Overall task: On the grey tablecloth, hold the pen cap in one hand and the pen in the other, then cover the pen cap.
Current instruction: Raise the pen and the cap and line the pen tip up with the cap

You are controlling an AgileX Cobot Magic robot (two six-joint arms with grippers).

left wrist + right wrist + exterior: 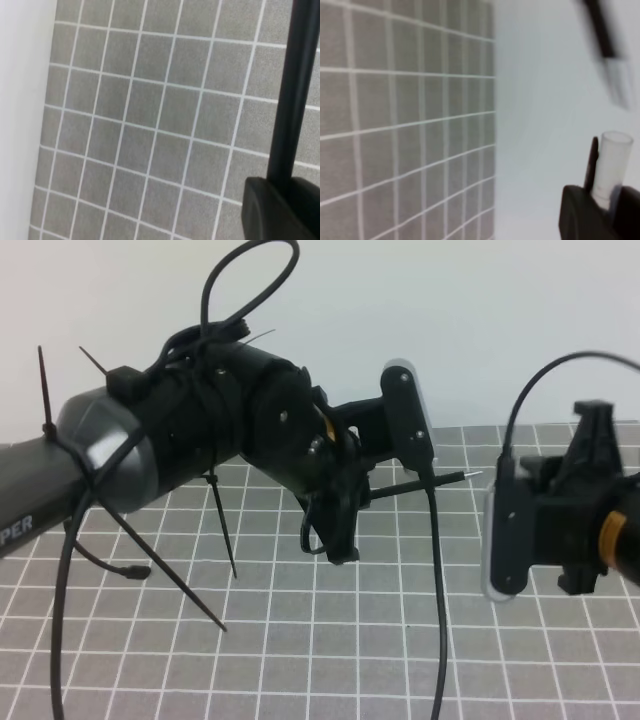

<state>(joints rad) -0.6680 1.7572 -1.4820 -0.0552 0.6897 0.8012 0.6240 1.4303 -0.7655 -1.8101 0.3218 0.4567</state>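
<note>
Left hand (352,502) grips pen (425,483), tip pointing toward right hand (512,475).

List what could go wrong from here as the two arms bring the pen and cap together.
1. The pen juts far out of the left gripper, so its tip could wobble or tilt and miss the opening.
2. The pen cap is narrow and only its lower end sits in the right gripper; an off-centre push might knock it askew or out.
3. Both are held above the grey tablecloth, so either could drop.
</note>
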